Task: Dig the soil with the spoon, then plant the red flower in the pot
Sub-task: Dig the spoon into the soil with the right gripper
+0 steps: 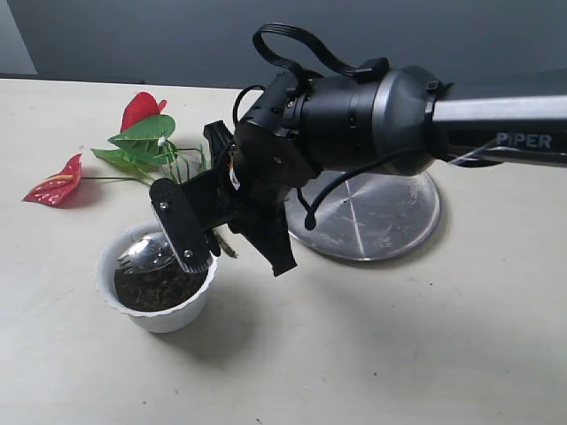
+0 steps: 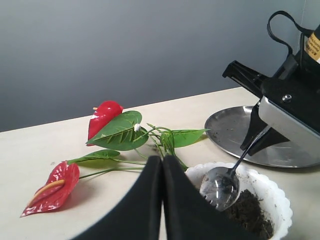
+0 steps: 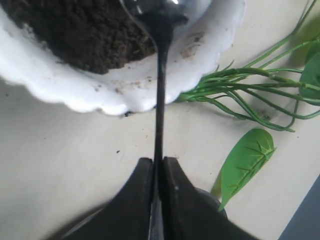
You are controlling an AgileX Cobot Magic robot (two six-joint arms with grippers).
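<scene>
The white pot (image 1: 197, 297) (image 2: 276, 193) (image 3: 107, 96) stands at the front left, holding dark soil (image 1: 158, 289) (image 2: 249, 209) (image 3: 82, 31). My right gripper (image 1: 194, 250) (image 2: 263, 131) (image 3: 158, 161) is shut on the thin handle of the spoon (image 1: 144, 255) (image 2: 220, 187) (image 3: 160, 102). The spoon's bowl hangs tilted over the pot's mouth, just above the soil, with a few crumbs on it. Behind the pot the red flower (image 1: 140, 145) (image 2: 119, 131) (image 3: 240, 94) lies flat on the table. My left gripper (image 2: 162, 160) is shut and empty beside the pot, and does not show in the exterior view.
A large round steel plate (image 1: 383, 218) (image 2: 234, 131) with traces of dirt lies to the right of the pot, under the right arm. A single loose green leaf (image 3: 247, 157) lies on the table by the right gripper. A grey wall runs behind the table.
</scene>
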